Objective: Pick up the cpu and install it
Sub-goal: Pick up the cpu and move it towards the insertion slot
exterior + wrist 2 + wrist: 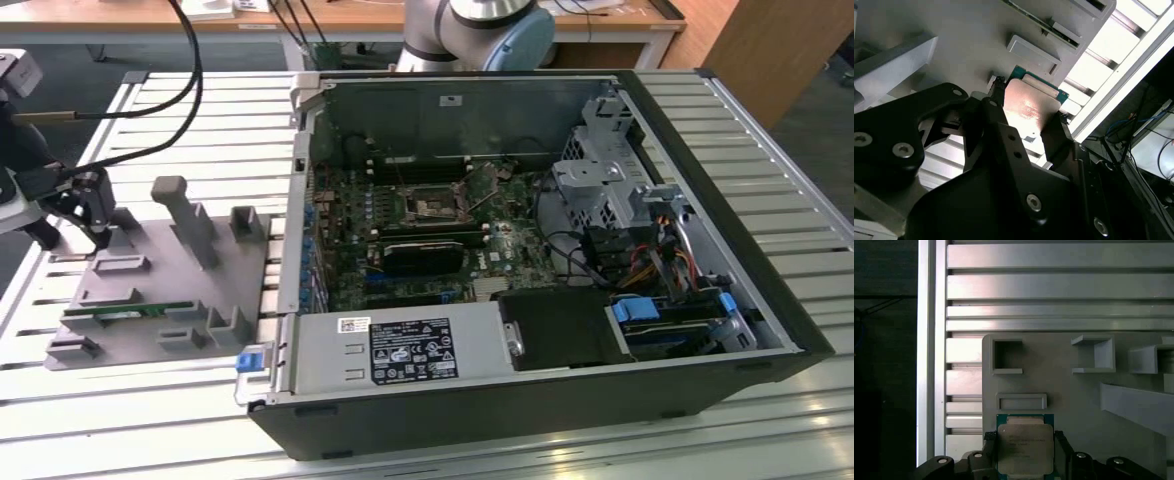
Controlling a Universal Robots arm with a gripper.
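Note:
The cpu (pixel 1025 447) is a small square chip with a silver-grey metal top and a green rim. It sits between my gripper's (pixel 1025 444) two black fingers (pixel 989 442), which stand open at its opposite edges. The second wrist view shows the same open gripper, with the cpu (pixel 1029 107) lit between the fingers (pixel 1063 125) close over the grey tray (pixel 969 40). In the exterior view my gripper (pixel 91 228) hangs over the far left corner of the grey tray (pixel 174 285), well away from the open computer case (pixel 534 250). The socket (pixel 434 207) on the motherboard lies inside that case.
The grey tray has raised posts and pockets (pixel 1006 356), and a green memory stick (pixel 114 310) lies in its near slot. A black heatsink block (pixel 420 253) sits on the motherboard. The case walls (pixel 300 200) stand between tray and board. Ribbed aluminium table (pixel 1054 285) surrounds everything.

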